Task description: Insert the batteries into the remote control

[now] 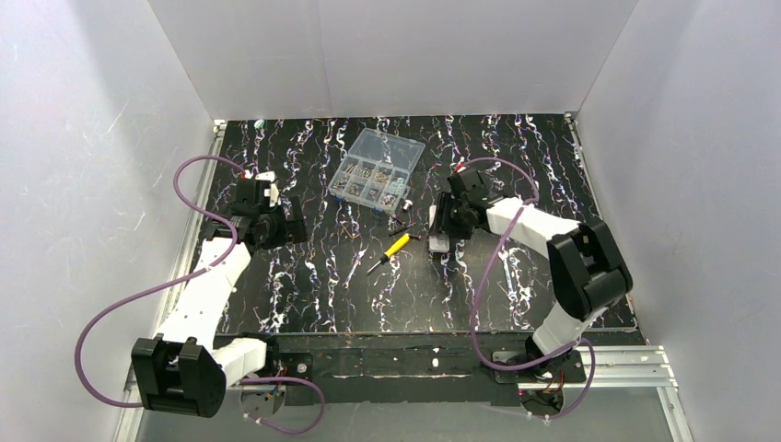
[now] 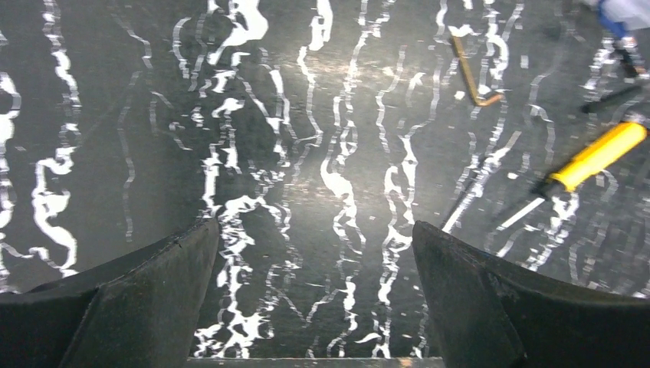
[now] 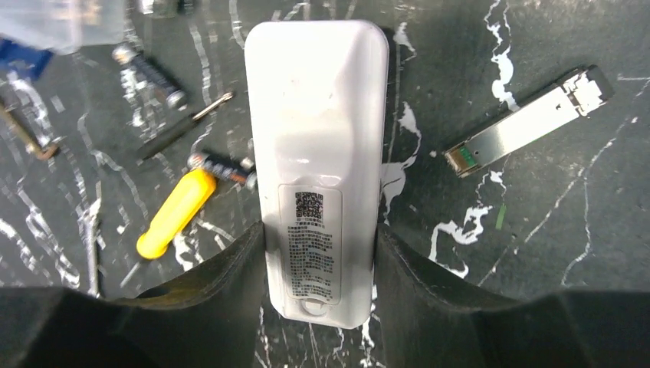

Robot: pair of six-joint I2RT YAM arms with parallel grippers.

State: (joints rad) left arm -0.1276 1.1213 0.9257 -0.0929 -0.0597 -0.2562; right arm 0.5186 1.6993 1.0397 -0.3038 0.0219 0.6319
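Remote control (image 3: 320, 130) lies back side up w/ printed label & QR code showing, long axis running away from the right wrist cam. Its near end sits between the fingers (image 3: 230, 284) of the right gripper (image 3: 320, 234). Both black fingers press on the long sides, so the gripper is clenched on the remote. Can't tell if it rests on the table (image 2: 306, 115) or is lifted a bit. In the top view it's right of centre, just below the right wrist. Just left of the remote a small battery (image 3: 222, 167) lies touching or nearly touching its edge, beside the yellow handle of a screwdriver (image 3: 175, 213). Second battery (image 3: 149, 77) sits further up-left, near a thin dark rod (image 3: 180, 126). Right of the remote, apart from it, a silver metal module (image 3: 529, 123) lies at an angle. Clear compartment box (image 1: 378, 170) w/ small metal parts stands beyond, toward the back wall, approx. mid-table. L-shaped hex key (image 2: 471, 73) lies near the screwdriver. Left gripper (image 2: 316, 253) is well apart on the left side, fingers spread wide, only patterned table surface showing between them.
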